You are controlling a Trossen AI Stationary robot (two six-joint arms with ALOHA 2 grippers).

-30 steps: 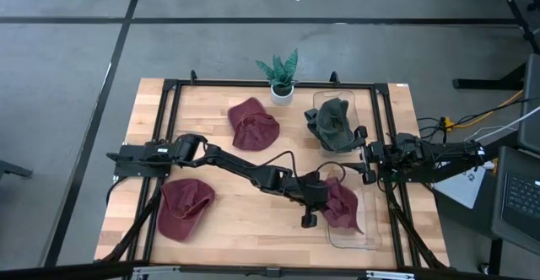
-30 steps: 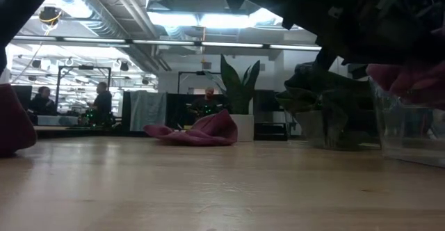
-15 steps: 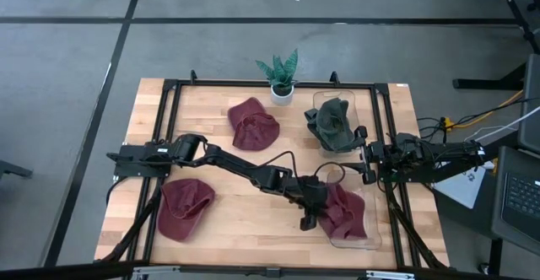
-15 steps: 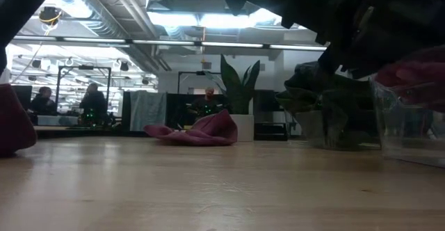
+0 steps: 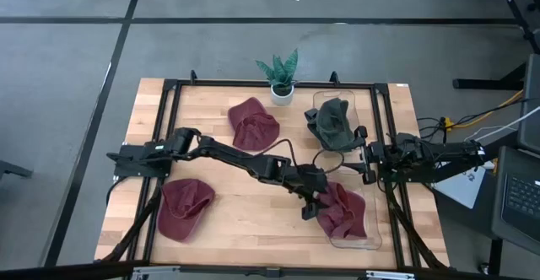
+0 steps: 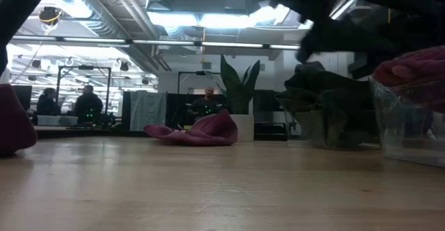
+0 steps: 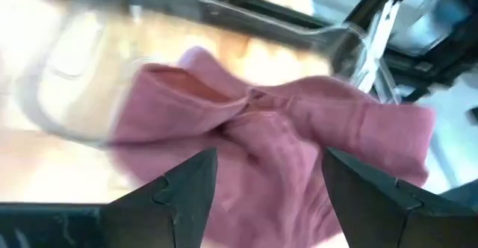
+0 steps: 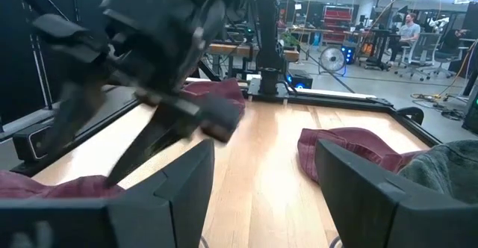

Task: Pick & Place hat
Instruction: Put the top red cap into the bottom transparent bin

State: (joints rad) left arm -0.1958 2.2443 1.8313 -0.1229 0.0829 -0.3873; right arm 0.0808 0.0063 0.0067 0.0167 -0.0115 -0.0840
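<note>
The maroon hat [image 5: 342,214] lies crumpled in the clear plastic bin [image 5: 371,239] by the table's right edge, toward the front right corner. It is too bunched up to show which way its brim faces; the heap runs roughly diagonally, from the bin's inner side toward its front end. The left gripper [image 5: 313,206] hovers at the hat's inner edge with its fingers [image 7: 181,196] spread apart and nothing between them, so the hat is let go. The right gripper [image 5: 364,156] waits at the right edge between the two bins, fingers apart and empty.

A dark green hat [image 5: 332,122] sits in a second clear bin [image 5: 318,99] near the back right corner. Two more maroon hats lie loose on the wooden table [image 5: 214,111]: one [image 5: 253,122] near the back edge, one [image 5: 184,207] toward the front left corner. A small potted plant [image 5: 280,75] stands at the middle of the back edge. A black frame [image 5: 165,112] runs around the tabletop.

Beyond the table is an open workshop with ceiling lights [image 6: 208,21], and people [image 6: 89,104] stand far off at benches.
</note>
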